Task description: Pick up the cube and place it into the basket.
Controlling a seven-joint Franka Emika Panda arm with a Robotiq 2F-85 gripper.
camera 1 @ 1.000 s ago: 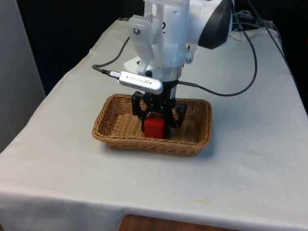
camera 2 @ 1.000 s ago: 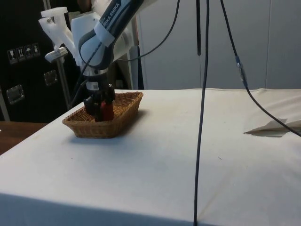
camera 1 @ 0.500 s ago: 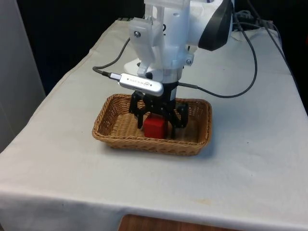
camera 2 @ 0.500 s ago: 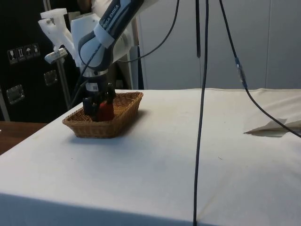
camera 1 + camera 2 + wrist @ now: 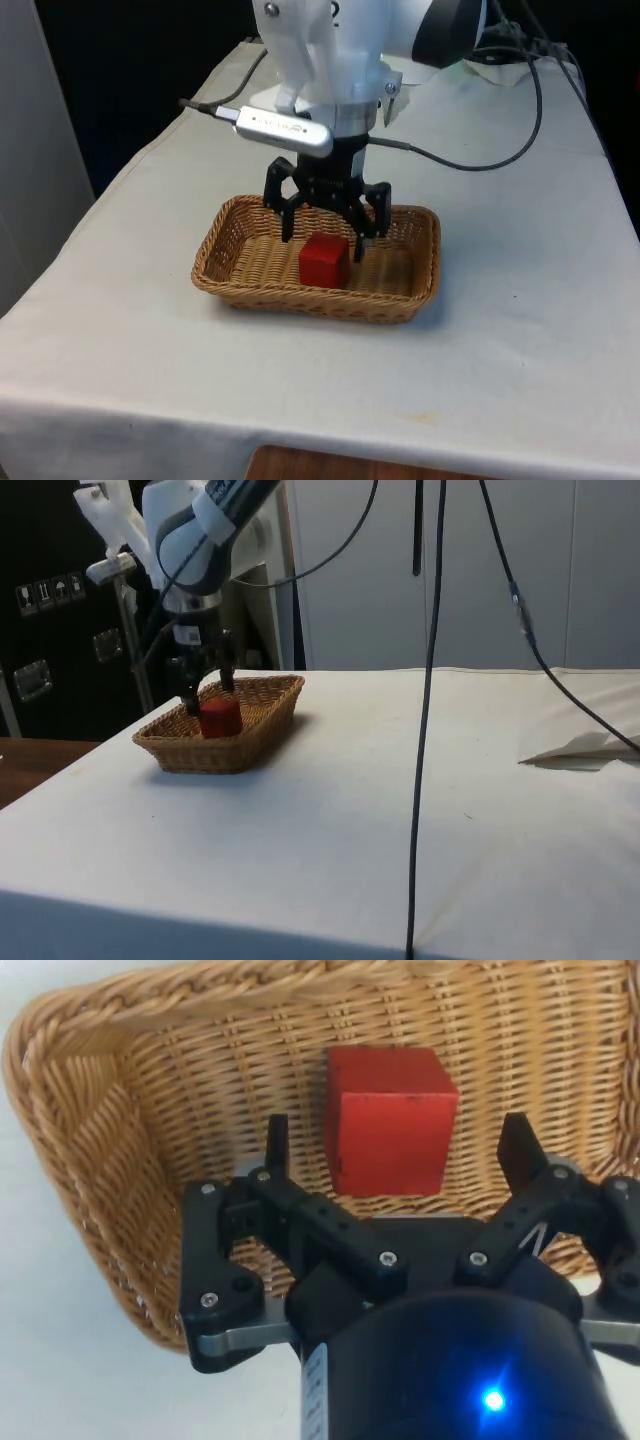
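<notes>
The cube (image 5: pixel 324 261) sits on the woven floor of the basket (image 5: pixel 225 281), near its middle, and nothing touches it. It lies directly under the gripper (image 5: pixel 323 236); the jaws are spread wide, one finger at about 9 o'clock of the cube and the other at about 3 o'clock in the front view, both with clear gap. The cube is red, matt, with sharp edges and equal sides, so it has no long axis. In the wrist view the cube (image 5: pixel 388 1118) shows between the two fingertips (image 5: pixel 277 1138), a little beyond them. The basket stands on the white surface (image 5: pixel 520 330). I judge the placing is done; the next move needs only a straight lift away.
</notes>
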